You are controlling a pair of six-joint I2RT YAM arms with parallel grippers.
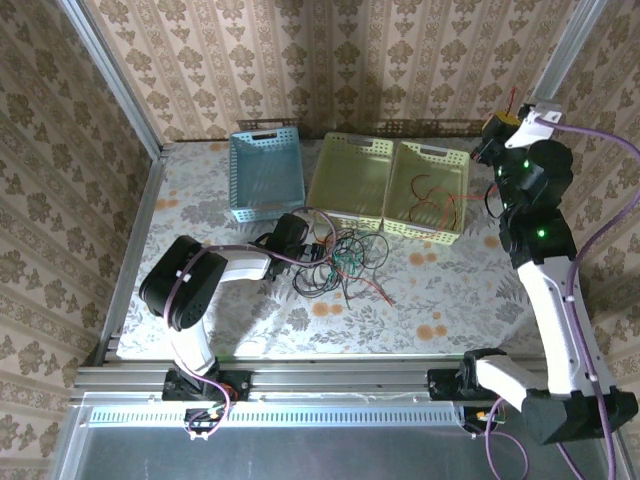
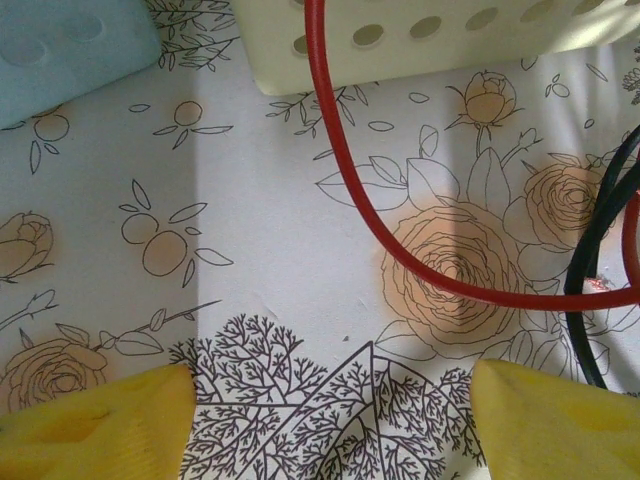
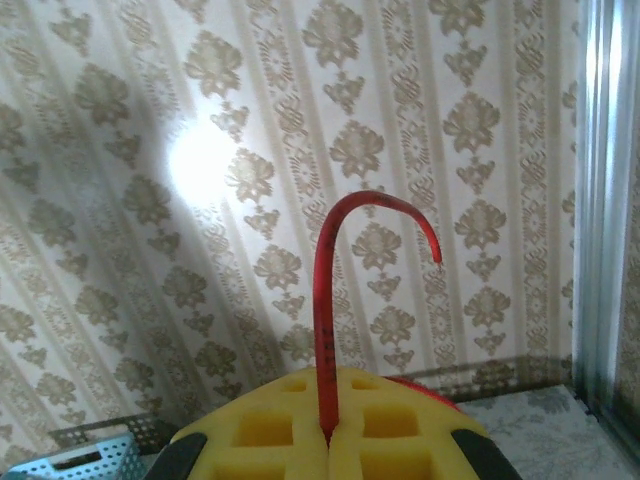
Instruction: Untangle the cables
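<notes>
I see bare table (image 1: 450, 290) right of the cables (image 1: 340, 262), heaped just before the pale yellow basket (image 1: 345, 222), my left gripper (image 2: 330, 420) low beside them, spread and empty, my right gripper (image 3: 328, 430) raised high, pinching a red cable (image 3: 322, 300).

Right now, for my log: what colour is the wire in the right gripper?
Red wire; the right wrist view shows it best.

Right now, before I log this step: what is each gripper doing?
Left gripper: open, holding nothing.
Right gripper: closed on a red cable.
</notes>
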